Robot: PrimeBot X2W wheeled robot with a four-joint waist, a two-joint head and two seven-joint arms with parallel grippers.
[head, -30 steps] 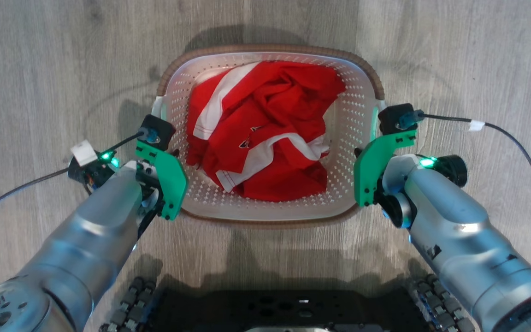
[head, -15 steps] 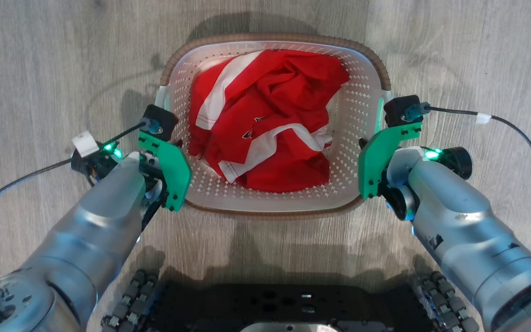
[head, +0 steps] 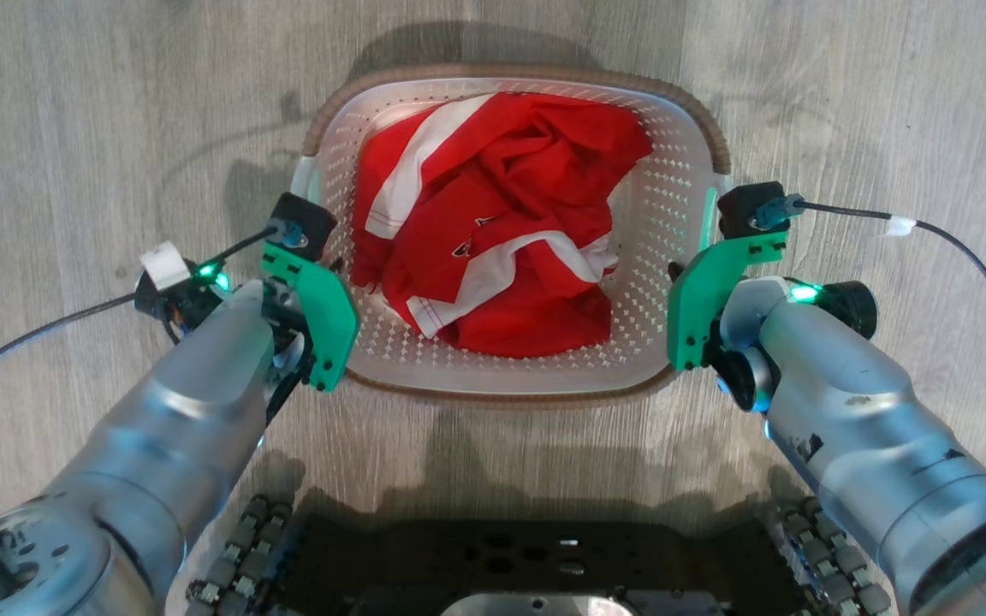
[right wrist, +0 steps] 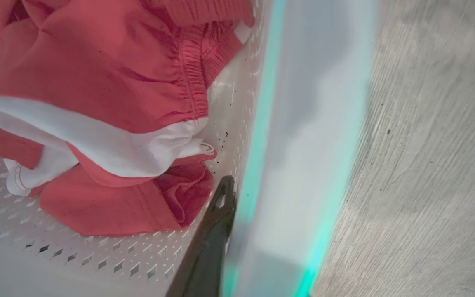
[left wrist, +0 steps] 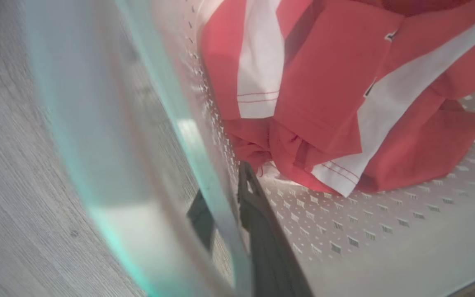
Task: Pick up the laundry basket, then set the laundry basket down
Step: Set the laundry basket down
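From the head view both silver forearms reach forward and inward from the lower corners, wrists turned so the green mounts face each other across the laundry basket (head: 512,396), which sits between them over the wooden floor (head: 74,128), just ahead of the robot's dark base (head: 544,560). The left gripper (head: 332,267) meets the basket's left side by its white handle, and the right gripper (head: 673,272) meets the right side; the fingers themselves are mostly hidden there. The left wrist view fills that in: one dark finger (left wrist: 262,231) lies inside against the perforated wall, and the other shows through the pale handle band outside it, and the left jaws are starting to open around the basket's side. The right wrist view shows one finger (right wrist: 212,239) flat against the inner wall beside the blurred handle; its partner is hidden, so I cannot tell how those jaws stand. A crumpled red and white garment (head: 501,257) lies in the basket.
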